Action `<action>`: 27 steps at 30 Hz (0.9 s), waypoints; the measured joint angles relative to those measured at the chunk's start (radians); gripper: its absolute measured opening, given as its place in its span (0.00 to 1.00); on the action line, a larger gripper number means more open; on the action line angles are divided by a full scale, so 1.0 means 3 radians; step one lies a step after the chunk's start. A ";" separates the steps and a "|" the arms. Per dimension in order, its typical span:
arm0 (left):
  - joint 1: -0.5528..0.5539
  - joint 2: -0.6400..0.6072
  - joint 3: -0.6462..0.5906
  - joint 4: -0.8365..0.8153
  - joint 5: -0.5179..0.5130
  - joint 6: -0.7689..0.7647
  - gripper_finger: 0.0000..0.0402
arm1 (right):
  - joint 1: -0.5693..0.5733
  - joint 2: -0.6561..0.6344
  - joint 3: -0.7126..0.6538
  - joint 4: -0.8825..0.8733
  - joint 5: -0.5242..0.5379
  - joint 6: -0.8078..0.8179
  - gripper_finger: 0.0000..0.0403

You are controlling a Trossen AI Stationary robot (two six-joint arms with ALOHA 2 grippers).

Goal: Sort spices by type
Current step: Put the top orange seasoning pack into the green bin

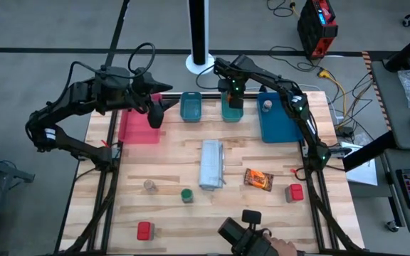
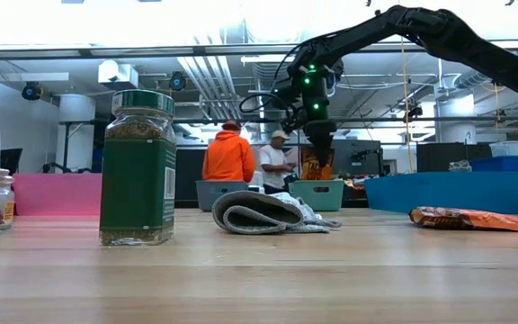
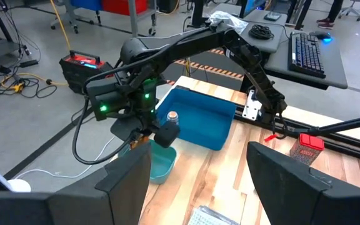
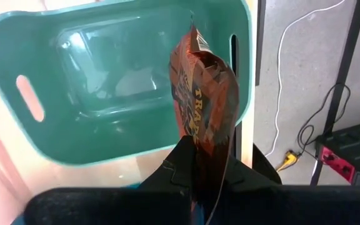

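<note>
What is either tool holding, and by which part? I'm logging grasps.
The right tool pinches an orange-red packet by one end, hanging over the teal tray. The left tool holds nothing.

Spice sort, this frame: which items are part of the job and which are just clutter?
Job:
orange-red packet in the right gripper over a teal tray
second packet
green-lidded jar
pale-lidded jars
red boxes
pink tray, blue tray

Clutter:
grey-white folded bundle
</note>
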 joint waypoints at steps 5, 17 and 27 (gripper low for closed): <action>0.0000 0.0000 0.0000 0.0000 0.0000 -0.0001 0.61 | 0.0000 0.0006 -0.0008 0.0035 0.0001 0.0001 0.02; 0.0000 0.0000 0.0000 0.0001 0.0000 -0.0011 0.61 | -0.0001 0.0008 -0.0008 0.0023 0.0000 -0.0080 0.08; 0.0000 0.0000 0.0000 0.0010 0.0000 -0.0023 0.61 | -0.0001 -0.0004 0.0020 0.0001 0.0173 -0.0074 0.26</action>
